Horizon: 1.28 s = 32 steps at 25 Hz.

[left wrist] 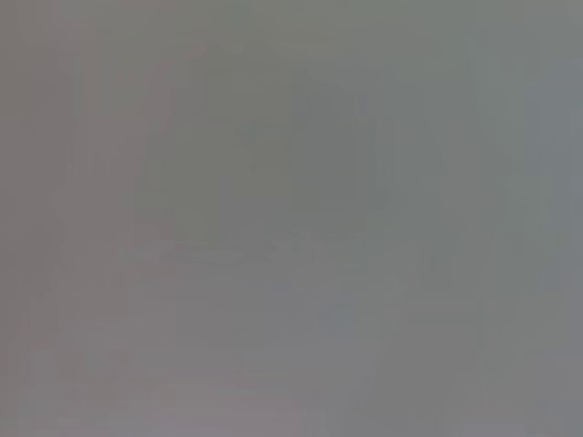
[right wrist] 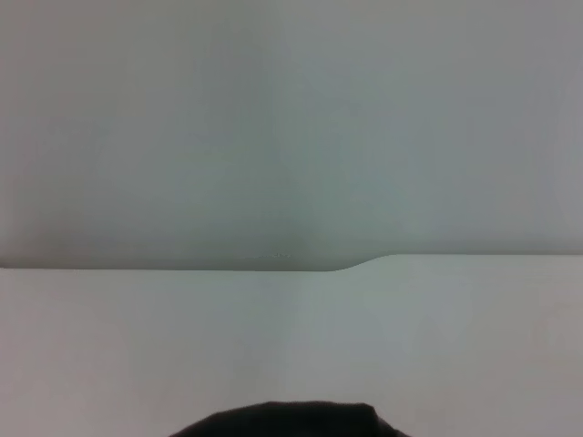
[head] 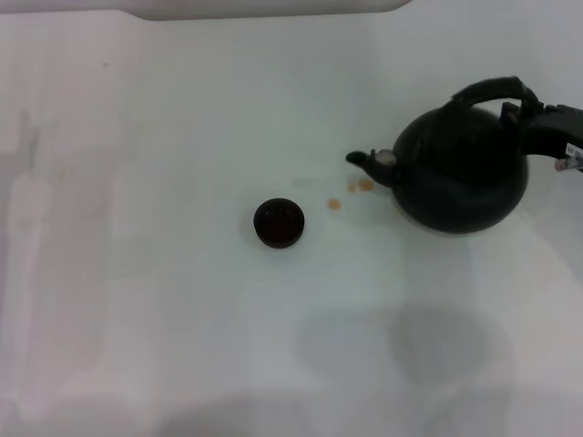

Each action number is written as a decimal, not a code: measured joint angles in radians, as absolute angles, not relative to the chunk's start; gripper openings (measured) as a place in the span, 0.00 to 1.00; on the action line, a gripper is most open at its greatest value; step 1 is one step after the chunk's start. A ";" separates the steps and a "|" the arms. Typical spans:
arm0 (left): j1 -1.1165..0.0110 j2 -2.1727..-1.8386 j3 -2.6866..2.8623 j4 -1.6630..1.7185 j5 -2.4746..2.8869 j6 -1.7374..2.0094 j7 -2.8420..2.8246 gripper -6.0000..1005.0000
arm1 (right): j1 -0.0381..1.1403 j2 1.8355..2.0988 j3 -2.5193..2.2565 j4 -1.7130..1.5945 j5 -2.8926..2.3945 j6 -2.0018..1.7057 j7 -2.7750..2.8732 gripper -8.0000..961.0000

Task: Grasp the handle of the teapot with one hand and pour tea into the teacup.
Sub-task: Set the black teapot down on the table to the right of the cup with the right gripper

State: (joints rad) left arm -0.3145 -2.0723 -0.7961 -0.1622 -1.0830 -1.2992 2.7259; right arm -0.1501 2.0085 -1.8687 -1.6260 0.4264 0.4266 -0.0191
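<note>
the right gripper (head: 533, 114) comes in from the right edge, clamped on the handle (head: 492, 89) of the teapot (head: 460, 173), which rests on the table (head: 137, 273). its spout (head: 360, 160) points left toward the cup (head: 279, 222), well apart, with brown drops (head: 351, 191) between them.

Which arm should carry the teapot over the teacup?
Right. Its hand is at the handle of the teapot, spout facing the teacup. The left hand isn't visible.

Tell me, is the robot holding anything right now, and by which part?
Yes: the right gripper holds the teapot by the right end of its arched handle, resting on the table. The left gripper is out of view.
</note>
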 joint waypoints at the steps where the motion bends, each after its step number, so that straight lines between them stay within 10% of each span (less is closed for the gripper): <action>1: -0.315 -2.072 -0.796 -0.162 -1.083 -1.299 2.726 0.84 | -0.150 2.009 -1.869 -1.626 0.427 0.427 -0.019 0.19; 13: -0.314 -2.072 -0.796 -0.163 -1.083 -1.299 2.726 0.84 | -0.168 2.005 -1.849 -1.641 0.584 0.435 -0.167 0.30; 23: -0.320 -2.071 -0.796 -0.163 -1.083 -1.303 2.726 0.84 | -0.233 2.008 -1.691 -1.666 0.940 0.594 -0.482 0.62; 32: -0.332 -2.071 -0.796 -0.161 -1.084 -1.302 2.726 0.84 | -0.215 2.012 -1.377 -1.489 1.425 0.938 -0.899 0.61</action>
